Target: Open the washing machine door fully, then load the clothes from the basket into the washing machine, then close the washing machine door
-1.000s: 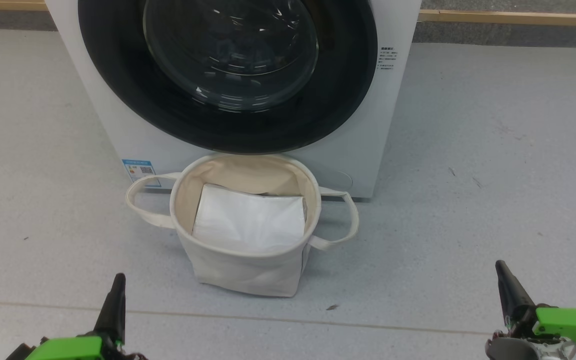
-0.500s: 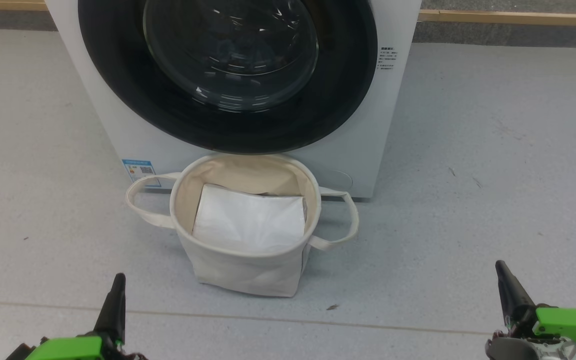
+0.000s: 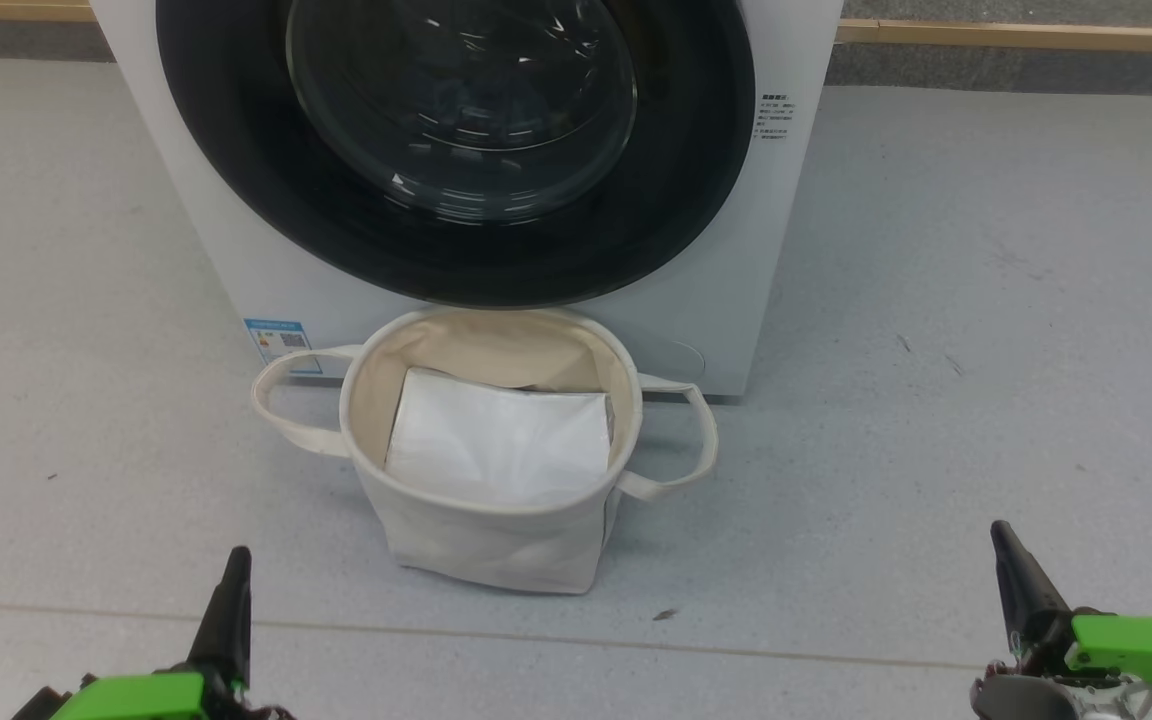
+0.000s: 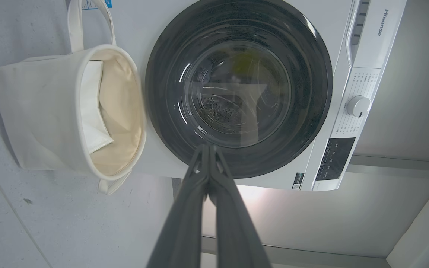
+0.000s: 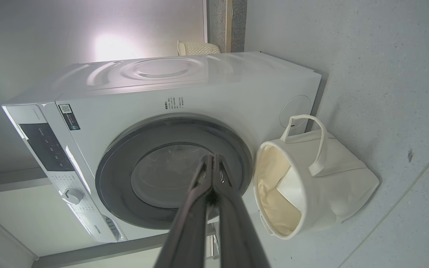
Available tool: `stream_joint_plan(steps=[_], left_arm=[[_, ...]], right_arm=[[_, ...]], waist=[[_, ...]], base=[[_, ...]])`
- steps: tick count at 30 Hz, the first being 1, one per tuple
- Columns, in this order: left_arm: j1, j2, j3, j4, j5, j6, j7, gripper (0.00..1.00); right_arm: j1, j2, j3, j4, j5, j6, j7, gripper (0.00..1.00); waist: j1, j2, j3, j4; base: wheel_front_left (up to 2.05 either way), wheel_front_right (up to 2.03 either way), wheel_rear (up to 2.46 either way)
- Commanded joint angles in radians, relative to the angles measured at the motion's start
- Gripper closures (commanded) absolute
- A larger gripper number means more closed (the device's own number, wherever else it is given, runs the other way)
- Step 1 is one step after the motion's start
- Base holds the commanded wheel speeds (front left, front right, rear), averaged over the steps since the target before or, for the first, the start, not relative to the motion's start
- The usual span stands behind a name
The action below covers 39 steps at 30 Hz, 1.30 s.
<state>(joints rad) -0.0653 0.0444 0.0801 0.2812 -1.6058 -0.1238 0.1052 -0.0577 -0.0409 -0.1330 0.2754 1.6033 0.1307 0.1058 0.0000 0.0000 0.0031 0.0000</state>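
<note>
Head view has the washing machine [image 3: 706, 300] with its door [image 3: 496, 270] shut flat against the front. The basket [image 3: 496, 545] stands on the floor just in front of it, with a flat white sheet [image 3: 501, 440] inside. Left tool [image 3: 236, 560] and right tool [image 3: 998, 532] hang low, well apart from both, each with fingers pressed together on nothing. That door looks rigid and fairly heavy, its glossy black rim likely slippery; a hold at the rim's edge opposite the hinge seems best. Whether clothes lie behind the glass I cannot tell.
</note>
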Motion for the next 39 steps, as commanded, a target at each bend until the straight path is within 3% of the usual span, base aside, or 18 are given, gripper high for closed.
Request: stream_joint_plan(steps=[1, 39], left_arm=[[-0.043, 0.006, 0.035, -0.036, -0.002, -0.007, 0.009, 1.00], [-0.043, 0.006, 0.034, -0.036, -0.002, -0.007, 0.009, 1.00]], right_arm=[[-0.050, -0.009, 0.019, -0.031, 0.006, 0.000, 0.007, 1.00], [-0.050, -0.009, 0.020, -0.031, 0.006, 0.000, 0.007, 1.00]], waist=[[0.0000, 0.0000, 0.000, 0.000], [0.0000, 0.0000, 0.000, 0.000]], base=[[0.00, 0.00, 0.00], [0.00, 0.00, 0.00]])
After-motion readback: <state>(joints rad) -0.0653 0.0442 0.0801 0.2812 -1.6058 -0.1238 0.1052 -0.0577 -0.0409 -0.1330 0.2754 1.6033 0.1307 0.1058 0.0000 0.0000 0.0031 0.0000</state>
